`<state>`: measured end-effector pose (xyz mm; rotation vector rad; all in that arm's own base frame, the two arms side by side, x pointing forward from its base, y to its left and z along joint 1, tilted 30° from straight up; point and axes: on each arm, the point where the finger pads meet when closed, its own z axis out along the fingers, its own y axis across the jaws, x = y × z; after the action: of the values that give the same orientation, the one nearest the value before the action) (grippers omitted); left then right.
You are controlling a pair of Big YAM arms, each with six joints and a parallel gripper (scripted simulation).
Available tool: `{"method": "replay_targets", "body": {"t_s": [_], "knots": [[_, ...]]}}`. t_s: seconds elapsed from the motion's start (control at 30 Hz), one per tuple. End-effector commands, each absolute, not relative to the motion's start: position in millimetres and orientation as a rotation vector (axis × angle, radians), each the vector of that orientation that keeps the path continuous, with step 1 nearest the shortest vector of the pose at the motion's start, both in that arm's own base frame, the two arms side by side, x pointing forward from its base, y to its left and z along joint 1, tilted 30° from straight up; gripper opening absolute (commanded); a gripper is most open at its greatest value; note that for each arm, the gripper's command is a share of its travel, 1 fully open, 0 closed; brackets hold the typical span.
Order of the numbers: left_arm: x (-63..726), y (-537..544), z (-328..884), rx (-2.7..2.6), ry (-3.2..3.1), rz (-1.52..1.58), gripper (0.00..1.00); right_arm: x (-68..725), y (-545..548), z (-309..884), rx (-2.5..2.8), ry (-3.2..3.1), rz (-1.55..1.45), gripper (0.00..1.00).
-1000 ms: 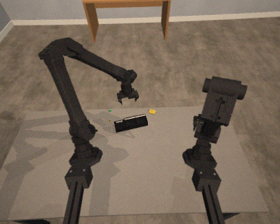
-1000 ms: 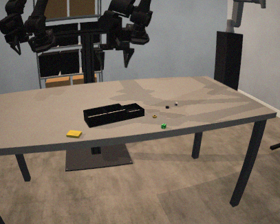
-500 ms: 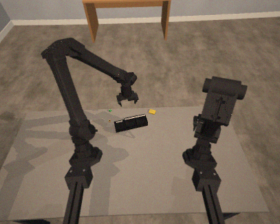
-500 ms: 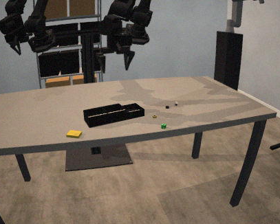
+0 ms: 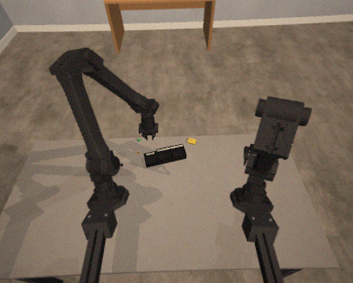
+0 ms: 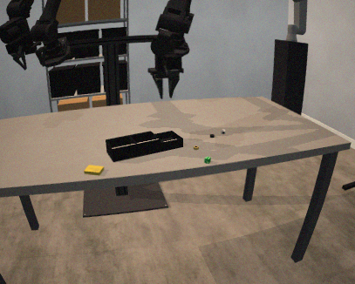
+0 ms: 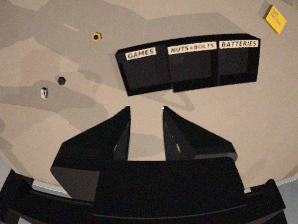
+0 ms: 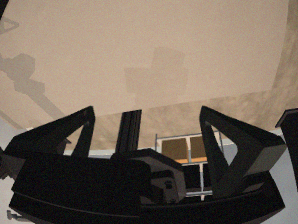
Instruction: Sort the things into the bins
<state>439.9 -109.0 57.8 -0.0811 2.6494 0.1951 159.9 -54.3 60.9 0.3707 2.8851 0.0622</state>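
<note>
Left gripper (image 5: 149,138) (image 6: 167,97) (image 7: 146,107): fingers narrow, gap between, holding nothing, above tabletop (image 5: 196,226) (image 6: 66,126) (image 7: 210,117) (image 8: 200,50). Right gripper (image 5: 247,161) (image 6: 24,68) (image 8: 147,107): wide, nothing held, raised. Black bins (image 5: 166,158) (image 6: 140,150) (image 7: 171,75), side by side, labelled GAMES, NUTS+BOLTS, BATTERIES. Outside them: yellow flat block (image 5: 192,141) (image 6: 94,170) (image 7: 275,19) off BATTERIES end; gold-coloured ring-shaped piece (image 5: 138,153) (image 6: 196,147) (image 7: 96,37) near GAMES end; green cube (image 5: 139,140) (image 6: 208,159) near table edge; small black piece (image 6: 212,136) (image 7: 61,80) beside small whitish piece (image 6: 223,131) (image 7: 44,93), material unclear.
</note>
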Motion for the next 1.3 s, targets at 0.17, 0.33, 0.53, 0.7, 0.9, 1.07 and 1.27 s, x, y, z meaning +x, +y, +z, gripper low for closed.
{"method": "replay_targets", "body": {"t_s": [0.17,0.33,0.53,0.7,0.9,1.07,1.27], "knots": [[443.6,-64.1,42.7,0.232,2.64,0.282,0.3,162.4,-57.2,63.1,0.389,2.859,0.054,1.0],[438.3,-26.0,14.1,0.376,2.621,0.291,0.3,162.4,-57.2,63.1,0.389,2.859,0.054,1.0],[434.8,18.8,-7.4,0.502,2.615,0.316,0.3,162.4,-57.2,63.1,0.389,2.859,0.054,1.0],[433.1,41.2,-18.2,0.59,2.603,0.342,0.3,162.4,-57.2,63.1,0.389,2.859,0.054,1.0],[431.5,86.1,-38.6,0.717,2.57,0.365,0.3,162.4,-57.2,63.1,0.389,2.859,0.054,1.0],[434.5,100.5,-42.1,0.717,2.562,0.368,0.3,162.4,-57.2,63.1,0.389,2.859,0.054,1.0],[442.3,87.7,-31.7,0.738,2.54,0.373,0.3,162.4,-57.2,63.1,0.389,2.859,0.054,1.0]]}}
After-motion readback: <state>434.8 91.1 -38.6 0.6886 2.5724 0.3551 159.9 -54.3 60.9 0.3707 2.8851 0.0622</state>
